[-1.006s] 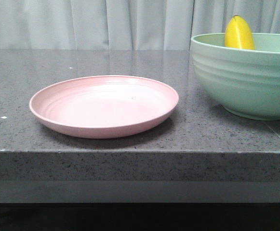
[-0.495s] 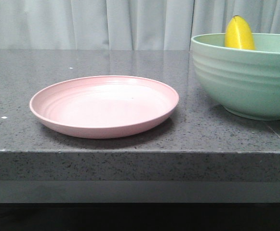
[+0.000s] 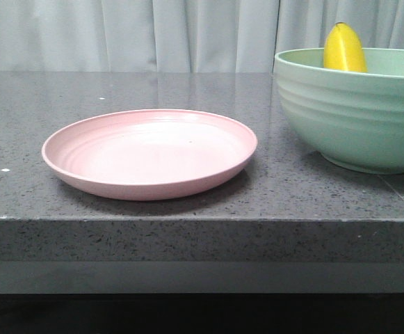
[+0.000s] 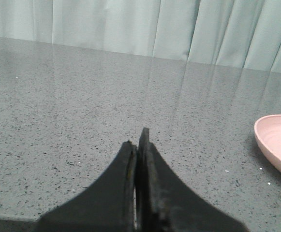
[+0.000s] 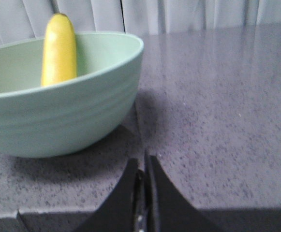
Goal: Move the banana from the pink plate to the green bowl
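Both pincers, left pincer [image 4: 136, 145] and right pincer [image 5: 143, 169], are closed empty; banana [image 3: 345, 49] stands half-hidden in green bowl [image 3: 354, 118].

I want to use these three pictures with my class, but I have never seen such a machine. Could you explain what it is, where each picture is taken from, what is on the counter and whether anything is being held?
It is a robot with two arms, each ending in a pincer. One camera looks forward over the grey stone counter. The other two sit on the wrists, so the dark wedges at their lower edges are the left pincer and the right pincer. Both are shut and hold nothing. On the counter stand a pink plate, with nothing on it, and to its right a green bowl. A yellow banana leans inside the bowl, its end poking above the rim.
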Robot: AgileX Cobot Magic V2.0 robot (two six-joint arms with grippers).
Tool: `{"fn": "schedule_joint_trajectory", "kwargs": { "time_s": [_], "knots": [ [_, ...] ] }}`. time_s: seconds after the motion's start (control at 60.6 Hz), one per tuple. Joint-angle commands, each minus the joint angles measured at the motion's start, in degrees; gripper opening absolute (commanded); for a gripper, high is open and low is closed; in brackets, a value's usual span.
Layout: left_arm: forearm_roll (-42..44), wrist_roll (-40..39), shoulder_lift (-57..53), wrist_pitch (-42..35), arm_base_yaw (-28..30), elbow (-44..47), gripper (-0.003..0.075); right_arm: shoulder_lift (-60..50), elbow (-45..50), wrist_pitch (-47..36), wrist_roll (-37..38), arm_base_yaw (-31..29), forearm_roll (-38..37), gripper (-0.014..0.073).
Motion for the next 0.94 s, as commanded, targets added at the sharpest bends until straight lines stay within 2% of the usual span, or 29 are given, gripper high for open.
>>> {"fn": "schedule_joint_trajectory", "kwargs": {
  "time_s": [0.0,0.924],
  "knots": [
    [-0.56,-0.06,-1.01,-4.93,0.08,0.17,-0.002,-1.33,0.03,-1.81,0.28,-0.73,-0.71,-0.006],
    [-0.56,-0.06,-1.01,-4.93,0.08,0.17,-0.002,-1.47,0.03,-1.15,0.24,-0.74,-0.71,-0.006]
  ]
}}
